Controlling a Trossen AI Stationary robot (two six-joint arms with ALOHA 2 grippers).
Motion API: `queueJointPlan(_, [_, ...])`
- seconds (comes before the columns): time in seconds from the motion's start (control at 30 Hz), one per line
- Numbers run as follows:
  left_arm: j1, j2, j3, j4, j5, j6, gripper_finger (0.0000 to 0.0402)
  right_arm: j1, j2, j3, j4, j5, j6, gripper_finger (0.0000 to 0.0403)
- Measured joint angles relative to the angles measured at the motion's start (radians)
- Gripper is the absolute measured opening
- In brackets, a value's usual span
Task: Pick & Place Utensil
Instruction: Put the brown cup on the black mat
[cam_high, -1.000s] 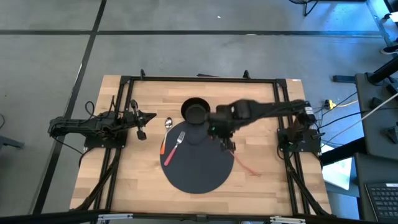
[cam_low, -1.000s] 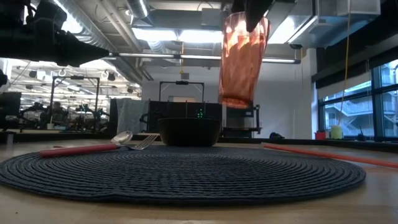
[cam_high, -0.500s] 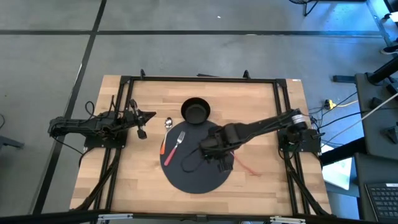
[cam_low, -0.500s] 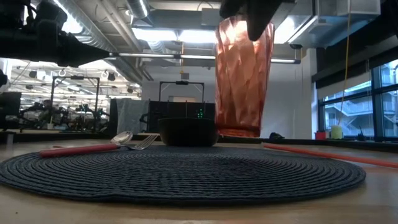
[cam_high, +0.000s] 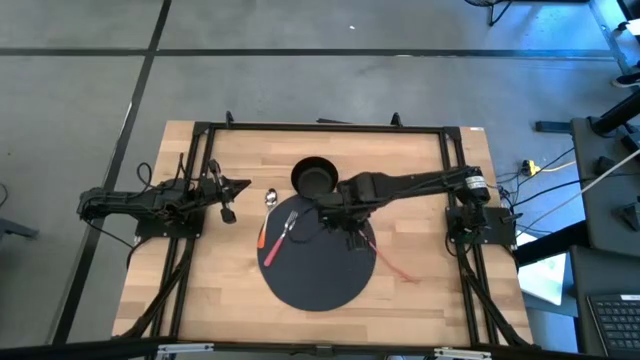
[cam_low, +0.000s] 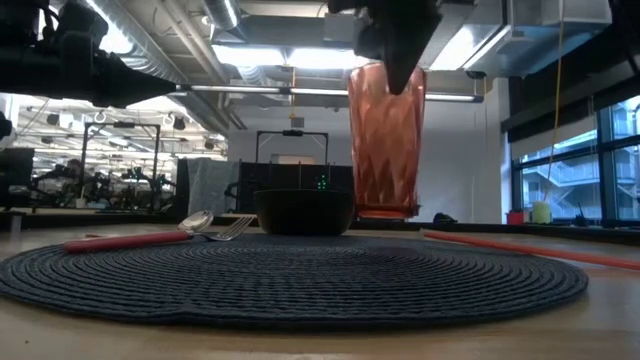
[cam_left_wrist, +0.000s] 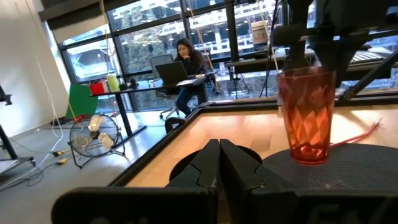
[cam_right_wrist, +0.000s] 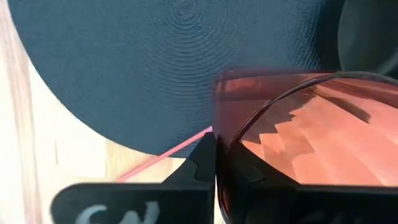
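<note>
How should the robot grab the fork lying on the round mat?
Grab the fork by its red handle, from straight above. It lies flat on the mat, so no side lets fingers slip under. The handle is the long, bare part, ending just inside the mat's edge, with a spoon nearby. Fingers should close across the handle. The right pincer already holds a cup; the left pincer is probably the better choice.

Right gripper (cam_low: 400, 75) top cut off by frame; cup (cam_right_wrist: 298, 143) cropped at edge.

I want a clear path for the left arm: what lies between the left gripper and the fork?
In the high view, only the spoon lies on the wood between the left gripper and the fork.
</note>
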Motion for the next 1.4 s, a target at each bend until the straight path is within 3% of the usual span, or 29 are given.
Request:
queueJointPlan(0.33, [0.0, 0.0, 0.0, 0.0, 0.0, -0.037, 0.0004, -0.061, 0.006, 0.0, 0.025, -0.024, 0.034, 0.0008])
queueJointPlan(1.23, [0.0, 0.0, 0.0, 0.0, 0.0, -0.045, 0.0004, -0.098, 0.052, -0.001, 0.038, -0.05, 0.079, 0.001])
queueJointPlan(1.4, [0.0, 0.0, 0.0, 0.0, 0.0, -0.045, 0.0004, -0.098, 0.052, -0.001, 0.033, -0.058, 0.082, 0.003])
